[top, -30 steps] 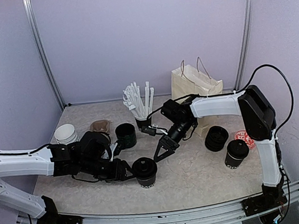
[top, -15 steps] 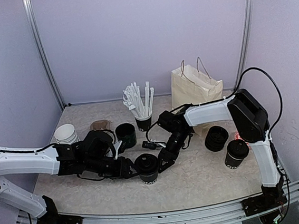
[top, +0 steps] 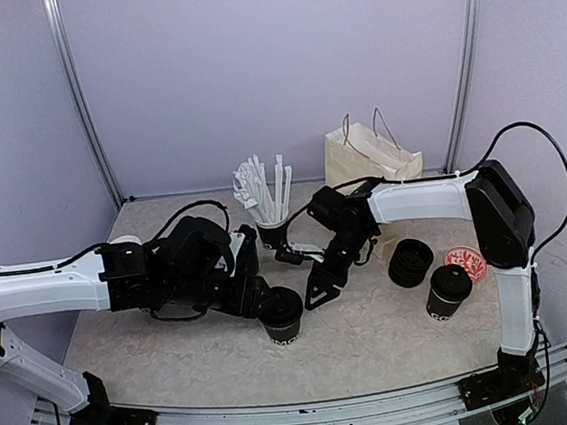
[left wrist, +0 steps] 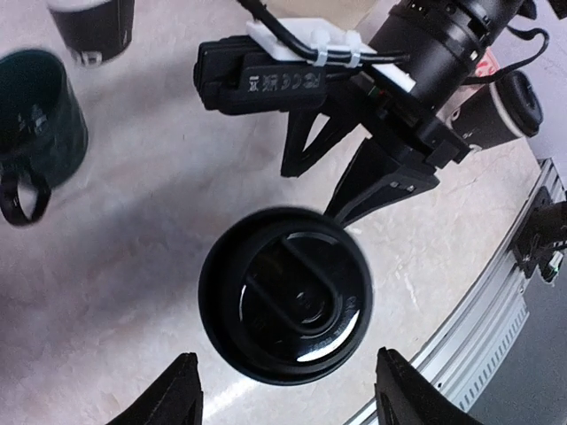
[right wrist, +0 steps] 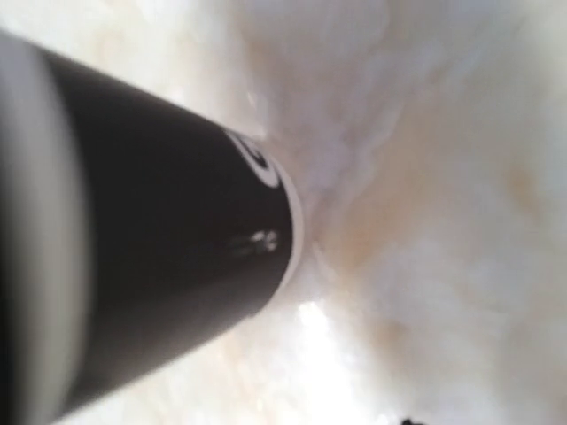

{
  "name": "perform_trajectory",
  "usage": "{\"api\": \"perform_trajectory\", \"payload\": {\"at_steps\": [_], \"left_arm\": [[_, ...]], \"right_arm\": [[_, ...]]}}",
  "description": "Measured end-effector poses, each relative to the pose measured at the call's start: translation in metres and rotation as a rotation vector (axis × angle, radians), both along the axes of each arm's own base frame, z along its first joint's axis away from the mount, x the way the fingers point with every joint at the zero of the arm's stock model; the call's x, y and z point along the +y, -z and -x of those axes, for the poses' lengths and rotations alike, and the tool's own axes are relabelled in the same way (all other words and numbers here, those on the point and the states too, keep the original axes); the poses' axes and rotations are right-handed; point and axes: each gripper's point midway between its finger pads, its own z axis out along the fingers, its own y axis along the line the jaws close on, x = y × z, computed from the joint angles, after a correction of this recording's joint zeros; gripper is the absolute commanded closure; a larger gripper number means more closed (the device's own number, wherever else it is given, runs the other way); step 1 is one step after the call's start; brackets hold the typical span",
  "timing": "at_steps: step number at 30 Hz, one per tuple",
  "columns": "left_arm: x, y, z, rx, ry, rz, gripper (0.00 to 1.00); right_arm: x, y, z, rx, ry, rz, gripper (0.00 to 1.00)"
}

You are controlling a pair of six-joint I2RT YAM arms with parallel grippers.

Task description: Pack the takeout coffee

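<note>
Mug [left wrist: 40, 124], straw cup [top: 272, 232], ppr bag [top: 358, 170]

The whole pale marbled table [top: 376, 339] is taken in from above and behind the arm bases, facing the back wall. The lidded black paper cup [top: 281, 315] is shared by all views. From the left wrist the cup [left wrist: 285, 294] is viewed steeply downward at close range. From the right wrist the cup [right wrist: 177, 257] is seen blurred, side-on and very near.
</note>
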Motion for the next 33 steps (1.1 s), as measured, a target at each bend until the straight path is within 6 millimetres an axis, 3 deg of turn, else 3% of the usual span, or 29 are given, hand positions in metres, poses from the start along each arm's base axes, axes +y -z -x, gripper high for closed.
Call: {"api": "perform_trajectory", "payload": {"at_steps": [6, 8, 9, 10, 11, 14, 17, 20, 26, 33], "left_arm": [[-0.013, -0.070, -0.016, -0.255, 0.049, 0.024, 0.18], [-0.014, -0.092, -0.020, -0.344, 0.062, 0.020, 0.03], [-0.015, -0.102, -0.021, -0.381, 0.069, 0.021, 0.01], [-0.015, -0.110, -0.024, -0.418, 0.071, 0.015, 0.01], [-0.015, -0.119, -0.028, -0.459, 0.064, 0.012, 0.01], [-0.011, -0.139, -0.040, -0.571, 0.039, -0.005, 0.03], [-0.001, -0.147, -0.052, -0.642, 0.006, -0.051, 0.16], [0.016, -0.149, -0.074, -0.665, -0.041, -0.105, 0.23], [0.066, -0.163, -0.128, -0.655, -0.190, -0.092, 0.22], [0.091, -0.207, -0.147, -0.795, -0.263, -0.012, 0.19]], "right_arm": [[-0.010, -0.078, -0.014, -0.190, -0.035, -0.138, 0.41], [-0.016, -0.109, -0.018, -0.272, -0.039, -0.188, 0.34], [-0.018, -0.121, -0.021, -0.309, -0.037, -0.210, 0.24], [-0.021, -0.139, -0.022, -0.361, -0.037, -0.246, 0.06], [-0.024, -0.151, -0.024, -0.394, -0.030, -0.271, 0.01], [-0.038, -0.192, -0.031, -0.506, 0.000, -0.368, 0.01], [-0.044, -0.217, -0.031, -0.524, -0.008, -0.461, 0.03], [-0.039, -0.214, -0.028, -0.520, -0.051, -0.483, 0.06], [0.001, -0.175, 0.003, -0.554, -0.226, -0.416, 0.01], [0.039, -0.122, 0.025, -0.517, -0.370, -0.322, 0.01]]}}
